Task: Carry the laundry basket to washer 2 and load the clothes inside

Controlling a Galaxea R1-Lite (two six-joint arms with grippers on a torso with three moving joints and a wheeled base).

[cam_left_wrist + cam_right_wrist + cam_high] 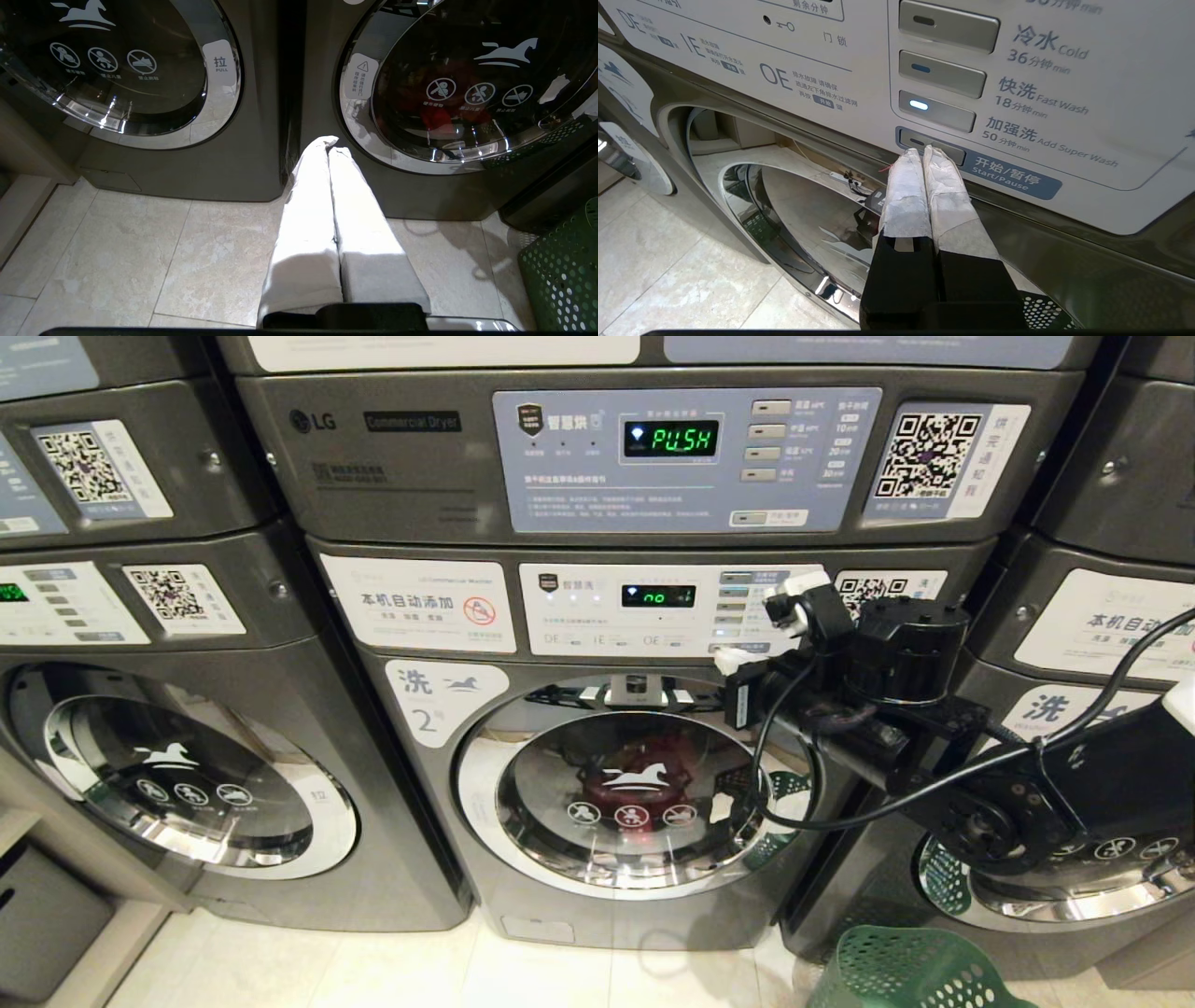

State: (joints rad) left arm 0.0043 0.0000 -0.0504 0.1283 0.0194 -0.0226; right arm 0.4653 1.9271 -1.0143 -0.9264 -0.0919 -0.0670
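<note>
Washer 2 stands in the middle with its round glass door closed. Behind the glass lie the clothes, of which a red garment shows. My right gripper is shut and empty, its white-wrapped tips against the Start/Pause button on the washer's control panel. The dark green laundry basket sits on the floor to the right of the washer. My left gripper is shut and empty, hanging low over the tiles in front of the gap between two washers.
A like washer stands to the left and another to the right, behind my right arm. A dryer is stacked above. A low shelf sits at the far left. Pale floor tiles lie in front.
</note>
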